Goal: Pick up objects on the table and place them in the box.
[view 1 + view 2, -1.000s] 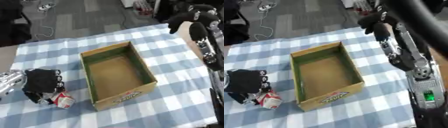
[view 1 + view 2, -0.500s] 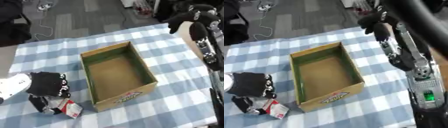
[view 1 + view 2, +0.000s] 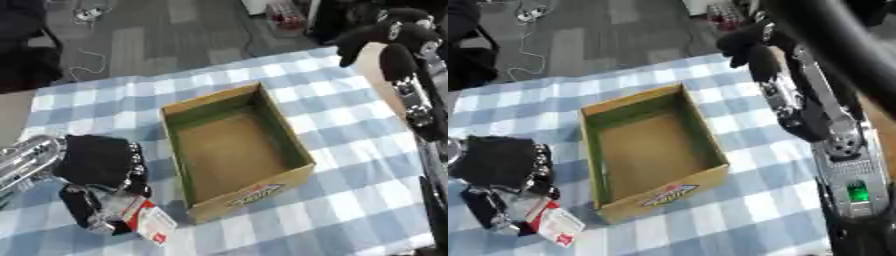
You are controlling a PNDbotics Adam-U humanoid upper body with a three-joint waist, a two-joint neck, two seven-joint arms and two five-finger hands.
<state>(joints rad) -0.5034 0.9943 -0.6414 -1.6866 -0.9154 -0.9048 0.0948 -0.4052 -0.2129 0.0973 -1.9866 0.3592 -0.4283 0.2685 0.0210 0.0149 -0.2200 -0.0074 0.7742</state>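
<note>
While the small red-and-white carton sits low at the near-left of the checked tablecloth, it is caught in the left hand, whose dark fingers curl down around its upper part; whether it rests on the cloth or has just cleared it cannot be told from either view. Something pale shows against the carton under the fingers, but what it is cannot be made out. Just to the right stands the open cardboard box, its near corner close beside the carton, its walls low and its brown floor bare: nothing lies inside it. So the task looks barely begun, with the grasp made and the carry over the box wall and the release both not yet done. No other loose objects show on the cloth around the box, so this carton may be the only thing left to move, though the table's edges run out of view. Well apart, above the far-right corner of the table, the right hand hangs with its fingers bent downward, holding nothing.
</note>
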